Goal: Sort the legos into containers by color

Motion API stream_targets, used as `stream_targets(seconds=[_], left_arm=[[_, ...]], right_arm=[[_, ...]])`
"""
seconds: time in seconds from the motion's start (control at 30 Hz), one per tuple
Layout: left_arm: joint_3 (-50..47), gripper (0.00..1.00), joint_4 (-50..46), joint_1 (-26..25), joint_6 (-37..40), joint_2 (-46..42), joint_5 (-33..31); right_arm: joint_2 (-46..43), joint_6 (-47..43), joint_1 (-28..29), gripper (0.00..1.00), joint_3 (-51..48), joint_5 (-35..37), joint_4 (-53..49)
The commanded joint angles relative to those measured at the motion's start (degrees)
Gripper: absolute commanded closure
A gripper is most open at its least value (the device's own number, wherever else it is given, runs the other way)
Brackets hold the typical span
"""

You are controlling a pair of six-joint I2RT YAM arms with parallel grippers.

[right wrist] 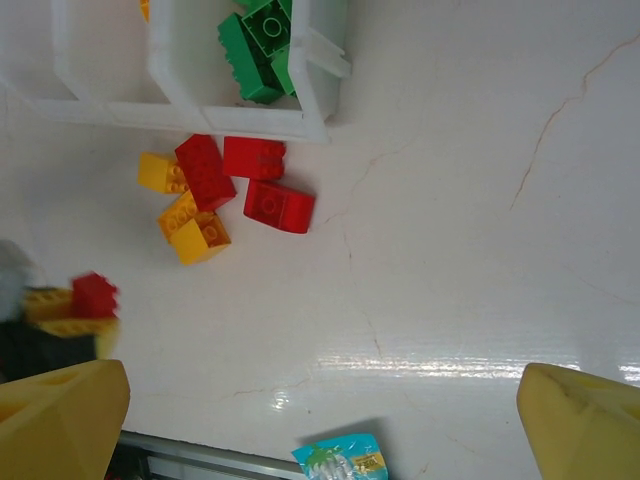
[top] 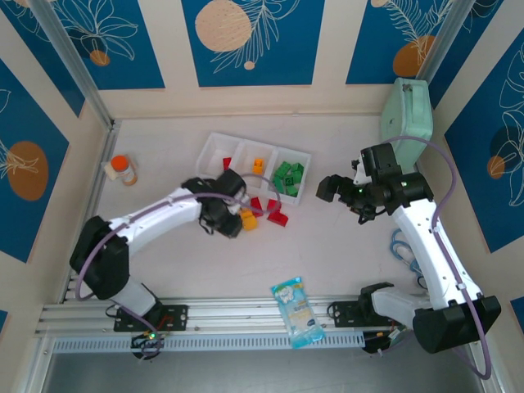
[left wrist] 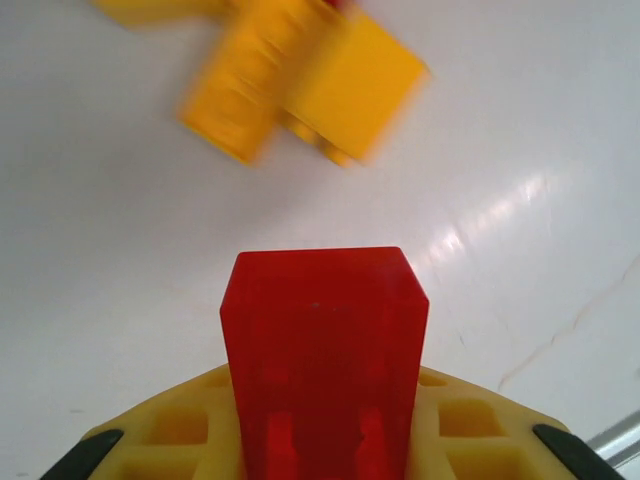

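Left fingers point(left wrist: 160, 435) pinch a red brick point(left wrist: 322, 340), long axis pointing straight out; right fingers point(right wrist: 60, 420) gape empty.

The tray point(top: 211, 155) sits mid-table point(top: 327, 246), toward the back. Loose bricks point(top: 274, 211) lie just before it; other bricks point(top: 288, 176) lie in its right compartment. The bottle point(top: 123, 169) stands far left, the case point(top: 408, 110) back right, the packet point(top: 299, 311) at the near edge.
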Motion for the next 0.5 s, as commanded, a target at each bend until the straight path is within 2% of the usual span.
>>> stream_targets(seconds=[0.0, 0.07, 0.13, 0.23, 0.33, 0.47], left_arm=[[6.46, 0.81, -3.03, 7.16, -0.05, 2.80, -0.50], [12.71, 0.81, -5.32, 10.36, 1.20, 6.33, -1.72], [19.28, 0.87, -7.82, 12.58, 3.18, 10.70, -3.17], [29.92, 0.87, -12.53, 15.31, 4.97, 18.82, -4.86], [39.52, 0.89, -15.63, 17.70, 4.77, 26.23, -4.83], [47.06, 0.89, -15.61, 19.90, 2.77, 33.10, -3.76]], right_arm=[[-0.79, -0.69, -0.36, 0.00, 0.03, -2.08, 0.73], [-0.87, -0.97, -0.44, 0.00, -0.22, -2.00, 0.74], [-0.96, -1.27, -0.60, 0.00, -0.32, -1.95, 0.57], [-1.53, -1.92, -1.03, 0.00, -0.69, -1.56, 0.22], [-2.02, -2.68, -1.97, 0.01, -0.90, -1.01, -0.44], [-2.35, -3.60, -3.71, 0.01, -0.79, -1.37, -1.17]])
